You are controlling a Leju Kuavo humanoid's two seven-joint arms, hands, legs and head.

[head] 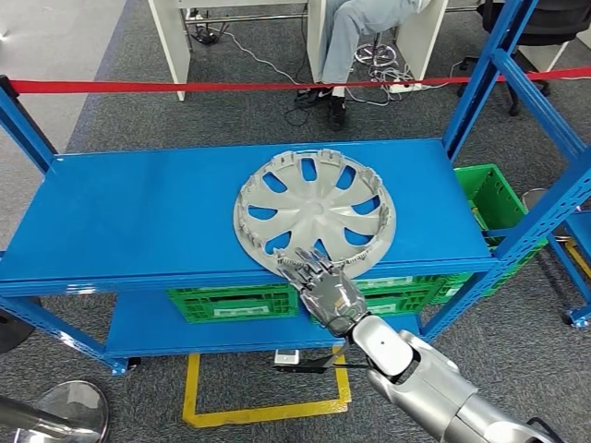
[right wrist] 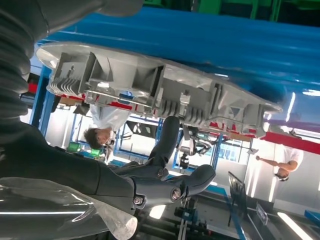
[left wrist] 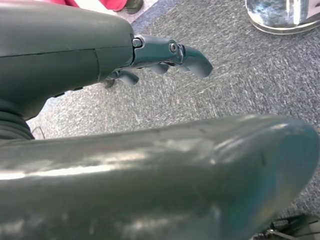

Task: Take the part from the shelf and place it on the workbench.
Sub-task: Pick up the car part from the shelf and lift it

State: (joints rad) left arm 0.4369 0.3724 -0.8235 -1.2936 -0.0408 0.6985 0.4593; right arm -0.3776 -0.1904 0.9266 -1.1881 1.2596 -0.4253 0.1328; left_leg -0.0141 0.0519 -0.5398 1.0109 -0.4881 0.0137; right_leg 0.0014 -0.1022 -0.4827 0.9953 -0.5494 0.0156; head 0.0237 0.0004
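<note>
Silver plastic, thin and spoked, the hubcap (head: 315, 211) lies flat on the blue shelf (head: 139, 212), its near rim at the shelf's front edge; it looks light and fairly stiff, though the open spokes and the clip tabs around the rim could flex or snap under a hard squeeze; the smooth face probably slips, so the rim or a slot between spokes seems the surer hold. The right hand (head: 322, 284) reaches over that near rim, fingers spread on or just above the plastic; in the right wrist view a finger (right wrist: 168, 135) rises to the ribbed edge of the hubcap (right wrist: 158, 90) and the rest stay apart, closed on nothing. Whether any finger truly touches is hard to tell. The left hand (left wrist: 166, 55) hangs over grey carpet, fingers loosely extended and empty; a dark blurred body part hides much of that view. No workbench can be picked out; a seated person (head: 348, 37) is cut off at the head view's top edge.
</note>
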